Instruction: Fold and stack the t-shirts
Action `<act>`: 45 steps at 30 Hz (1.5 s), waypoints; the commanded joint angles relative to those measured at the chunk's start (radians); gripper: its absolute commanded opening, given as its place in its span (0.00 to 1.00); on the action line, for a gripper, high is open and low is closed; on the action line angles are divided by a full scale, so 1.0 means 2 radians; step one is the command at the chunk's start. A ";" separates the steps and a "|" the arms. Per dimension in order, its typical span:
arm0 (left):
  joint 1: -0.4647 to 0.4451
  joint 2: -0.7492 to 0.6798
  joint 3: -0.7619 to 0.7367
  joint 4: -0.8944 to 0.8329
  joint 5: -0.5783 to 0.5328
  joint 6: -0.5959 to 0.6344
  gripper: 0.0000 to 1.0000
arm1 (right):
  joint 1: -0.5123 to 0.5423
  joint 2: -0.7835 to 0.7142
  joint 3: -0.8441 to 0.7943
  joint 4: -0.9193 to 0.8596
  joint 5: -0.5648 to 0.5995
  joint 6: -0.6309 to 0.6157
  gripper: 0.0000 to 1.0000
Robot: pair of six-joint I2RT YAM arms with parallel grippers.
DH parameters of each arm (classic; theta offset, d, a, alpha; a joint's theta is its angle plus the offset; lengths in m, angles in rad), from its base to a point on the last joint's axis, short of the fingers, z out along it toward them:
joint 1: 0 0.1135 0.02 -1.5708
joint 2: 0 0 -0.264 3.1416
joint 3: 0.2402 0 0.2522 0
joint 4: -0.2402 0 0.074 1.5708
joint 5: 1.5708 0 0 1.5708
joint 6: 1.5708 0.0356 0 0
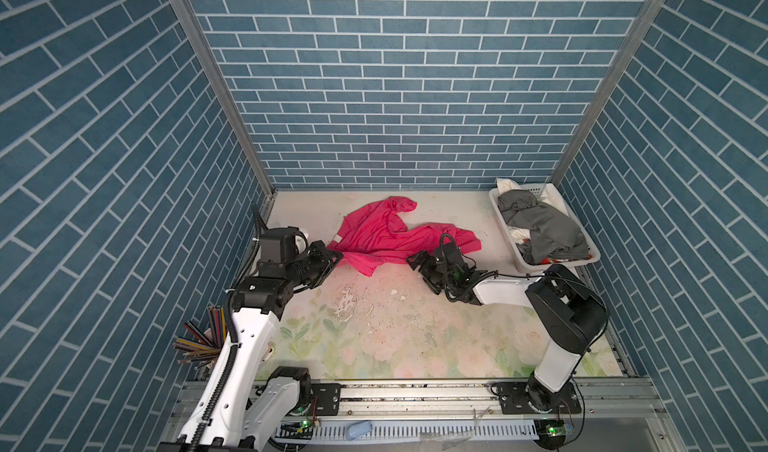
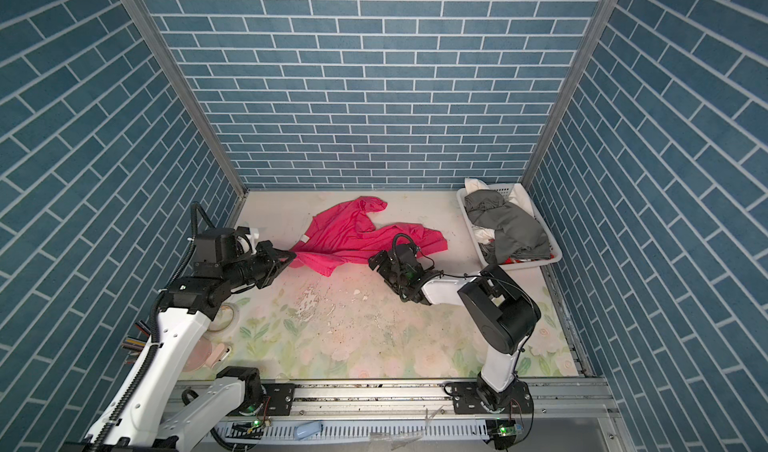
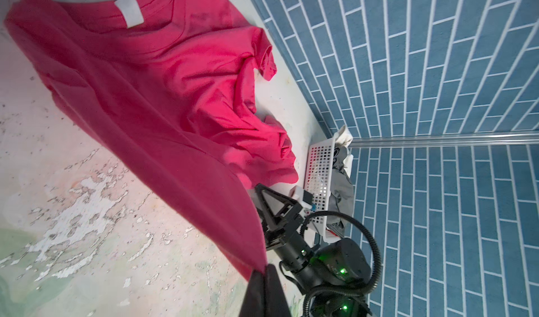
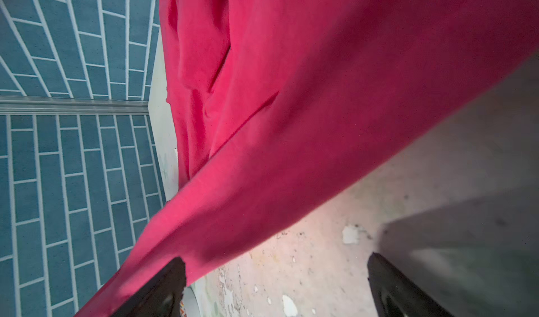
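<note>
Matt cloth t-shirt [image 1: 374,233], plastic basket [image 1: 532,267]

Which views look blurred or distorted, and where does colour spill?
Both top views: wide-angle bending of the brick walls, pink t-shirt sharp. Right wrist view: the shirt close to the lens is soft, blurred. Left wrist view: a pink tint on the table beside the shirt.

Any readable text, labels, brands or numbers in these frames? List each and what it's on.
No legible text anywhere.
The white neck tag on the pink t-shirt: blank in the left wrist view.
The small white mark on the left arm's black joint: too small to read in a top view.
</note>
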 commanded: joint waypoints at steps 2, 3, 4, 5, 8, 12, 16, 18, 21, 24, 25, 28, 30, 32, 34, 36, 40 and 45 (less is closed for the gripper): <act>0.001 -0.012 -0.002 0.011 0.007 0.002 0.00 | 0.016 0.016 0.010 0.061 0.068 0.094 0.98; 0.000 -0.014 -0.004 0.013 0.007 0.002 0.00 | 0.017 0.023 0.003 0.087 0.077 0.104 0.98; 0.000 -0.016 -0.008 0.014 0.007 0.001 0.00 | 0.017 0.033 -0.004 0.128 0.083 0.109 0.98; -0.001 -0.017 -0.010 0.015 0.007 0.002 0.00 | 0.017 0.043 -0.016 0.175 0.094 0.120 0.98; -0.001 -0.016 -0.013 0.016 0.008 0.004 0.00 | 0.017 0.051 -0.029 0.238 0.132 0.125 0.98; -0.006 -0.017 -0.013 0.014 0.008 0.005 0.00 | 0.016 0.055 -0.020 0.223 0.172 0.126 0.98; -0.006 -0.023 -0.023 0.017 0.012 0.002 0.00 | 0.004 0.087 -0.040 0.289 0.219 0.159 0.98; -0.007 -0.027 -0.026 0.011 0.009 0.005 0.00 | -0.010 0.094 -0.048 0.315 0.228 0.156 0.98; -0.007 -0.032 -0.033 0.006 0.005 0.008 0.00 | -0.034 0.090 -0.056 0.317 0.235 0.142 0.98; -0.007 -0.031 -0.040 0.013 0.008 0.006 0.00 | -0.057 0.085 -0.069 0.335 0.239 0.123 0.98; -0.007 -0.030 -0.039 0.013 0.007 0.007 0.00 | -0.066 0.081 -0.074 0.337 0.241 0.115 0.98; -0.008 -0.028 -0.039 0.011 0.006 0.011 0.00 | -0.089 0.073 -0.089 0.342 0.239 0.091 0.94; -0.008 -0.028 -0.042 0.012 0.005 0.012 0.00 | -0.105 0.078 -0.096 0.362 0.224 0.082 0.88; -0.008 -0.027 -0.045 0.014 0.005 0.013 0.00 | -0.119 0.090 -0.104 0.397 0.208 0.074 0.81; -0.007 -0.025 -0.048 0.012 0.006 0.015 0.00 | -0.132 0.099 -0.108 0.423 0.185 0.067 0.78; -0.007 -0.026 -0.051 0.013 0.005 0.016 0.00 | -0.138 0.099 -0.111 0.428 0.176 0.057 0.74; -0.004 -0.027 -0.057 0.016 0.007 0.016 0.00 | -0.151 0.087 -0.111 0.392 0.160 0.046 0.61; -0.001 -0.027 -0.068 0.026 0.013 0.015 0.00 | -0.157 0.054 -0.112 0.316 0.157 0.034 0.33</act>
